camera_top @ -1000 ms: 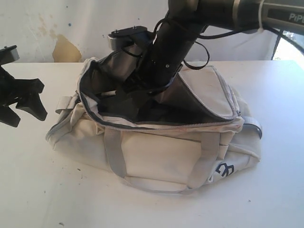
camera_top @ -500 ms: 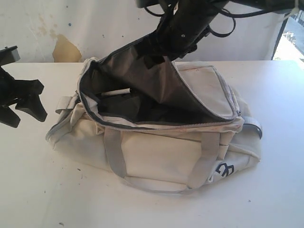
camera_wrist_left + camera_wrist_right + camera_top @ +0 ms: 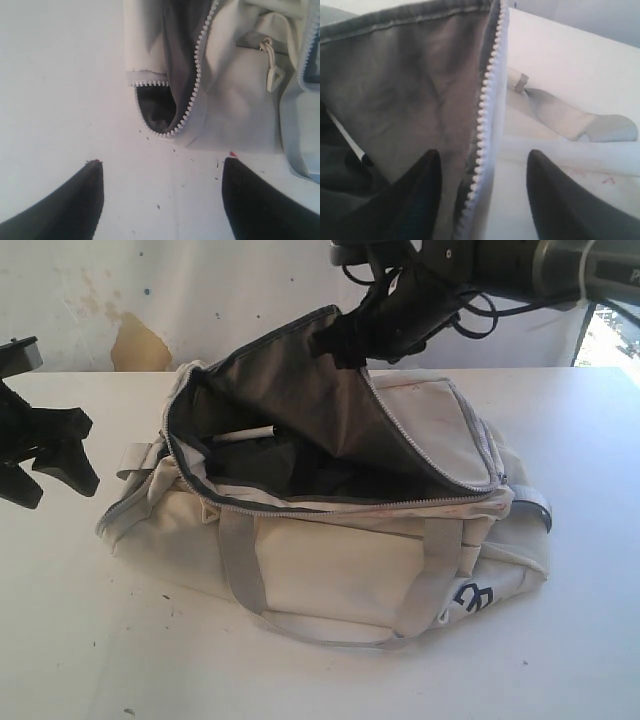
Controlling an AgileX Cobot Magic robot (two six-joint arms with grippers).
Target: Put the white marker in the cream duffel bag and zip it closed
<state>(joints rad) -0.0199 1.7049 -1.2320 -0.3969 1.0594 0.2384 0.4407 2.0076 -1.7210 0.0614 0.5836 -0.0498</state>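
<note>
The white marker (image 3: 240, 434) is seen inside the cream duffel bag (image 3: 340, 570), resting on the dark lining in the upper left part of the opening. In the exterior view its long axis runs nearly level from left to right, with the dark cap at the right end. The first half of the task is therefore judged done, and the zip is not yet closed.

The right pincer (image 3: 485, 152) is found at the upper centre of the exterior view, above and to the right of the marker. Its jaws are spread apart, and the raised flap's zipper edge (image 3: 482, 115) lies between them. Nothing is seen to be pinched. In the right wrist view a short length of the marker is glimpsed at the left edge of the frame, down inside the bag and well clear of the fingers.

The left pincer (image 3: 162, 161) is open and empty, held over the table (image 3: 90, 640) at the far left of the exterior view, just off the bag's left end. A zipper pull (image 3: 272, 75) is shown in its wrist view at the upper right, beyond the fingertips. By this the left arm is judged the nearer to a pull, while the flap must first be laid down.
</note>
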